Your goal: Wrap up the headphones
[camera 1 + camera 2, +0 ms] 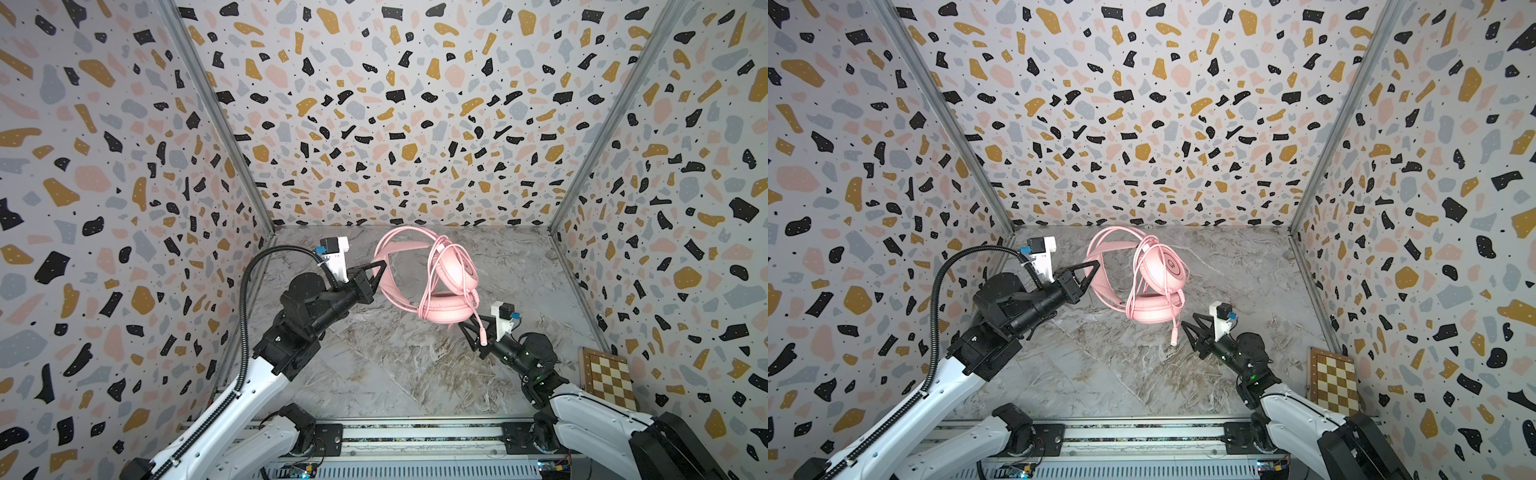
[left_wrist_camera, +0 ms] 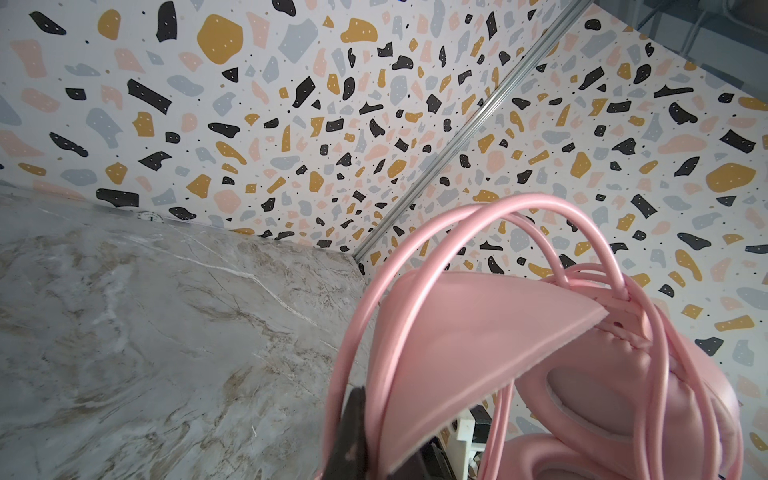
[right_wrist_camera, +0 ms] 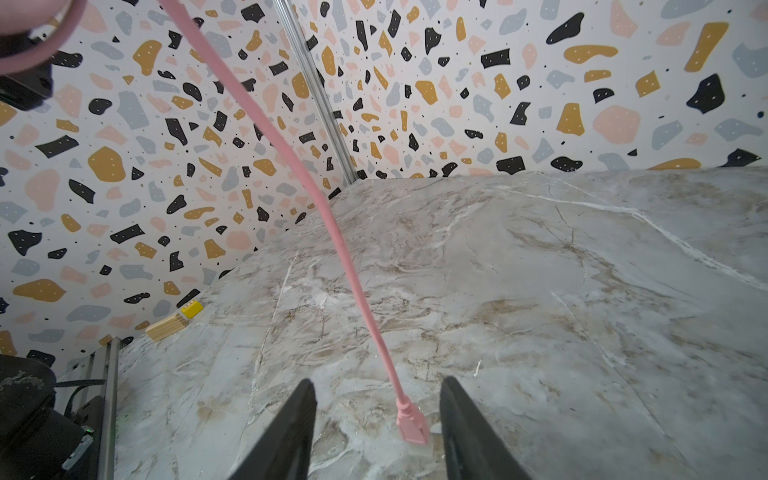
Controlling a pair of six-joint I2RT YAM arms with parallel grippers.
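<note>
Left end effector (image 1: 383, 266) was clamped on the headband (image 2: 457, 332). The headphones (image 1: 457, 274) hung just beyond its tips, apparently clear of the surface (image 1: 374, 374). Right end effector (image 3: 376, 384) stood apart, with the plug (image 3: 411, 424) dangling between its jaws. Smart play, I'd say: close on the plug body, not the thin cable (image 3: 353, 266). Only the right wrist view showed that alignment; both top views left it unclear.

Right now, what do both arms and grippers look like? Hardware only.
Both arms have white link shells and black joint housings. The left arm has a black corrugated cable conduit running along it. The right arm shows a small green light. The left gripper and right gripper have black, tapering, triangular open-frame fingers. Each wrist has a white camera bracket with a blue connector.
</note>
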